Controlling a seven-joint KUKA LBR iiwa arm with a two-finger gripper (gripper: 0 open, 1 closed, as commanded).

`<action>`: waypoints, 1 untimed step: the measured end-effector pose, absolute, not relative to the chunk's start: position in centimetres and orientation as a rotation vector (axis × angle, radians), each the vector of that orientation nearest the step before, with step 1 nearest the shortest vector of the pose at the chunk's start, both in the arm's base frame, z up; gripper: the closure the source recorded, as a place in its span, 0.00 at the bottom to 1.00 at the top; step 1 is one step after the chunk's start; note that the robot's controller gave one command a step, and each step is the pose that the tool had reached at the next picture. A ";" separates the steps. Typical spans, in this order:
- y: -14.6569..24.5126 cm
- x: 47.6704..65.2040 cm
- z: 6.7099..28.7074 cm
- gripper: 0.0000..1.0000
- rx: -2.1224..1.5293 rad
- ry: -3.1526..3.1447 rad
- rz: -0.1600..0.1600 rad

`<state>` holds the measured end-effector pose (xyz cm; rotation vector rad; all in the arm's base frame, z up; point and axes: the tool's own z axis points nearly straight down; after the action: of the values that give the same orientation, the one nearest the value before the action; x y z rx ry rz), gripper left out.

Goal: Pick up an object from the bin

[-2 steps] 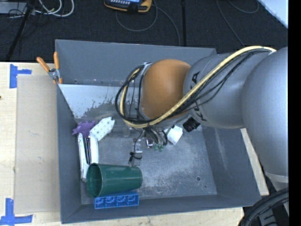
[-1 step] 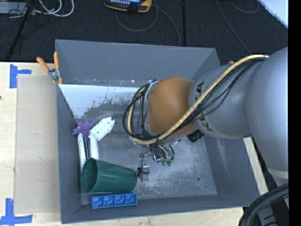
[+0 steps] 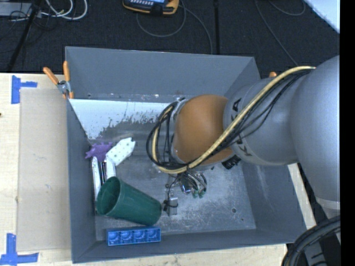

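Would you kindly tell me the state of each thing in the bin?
Green cup: on its side, mouth toward the left wall.
Blue block: flat along the near wall.
Purple piece: lying by the left wall.
White piece: lying beside the purple piece.
Gripper: down by the cup's base.

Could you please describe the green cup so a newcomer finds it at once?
In the grey metal bin, look at the lower-left floor. A dark green plastic cup lies on its side above a flat blue block. It alone is green and round.
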<state>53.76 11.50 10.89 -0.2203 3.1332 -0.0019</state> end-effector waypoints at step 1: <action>12.3 54.0 11.9 0.00 -0.214 3.146 -0.002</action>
<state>54.02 12.27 11.88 -0.2141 3.1465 -0.0018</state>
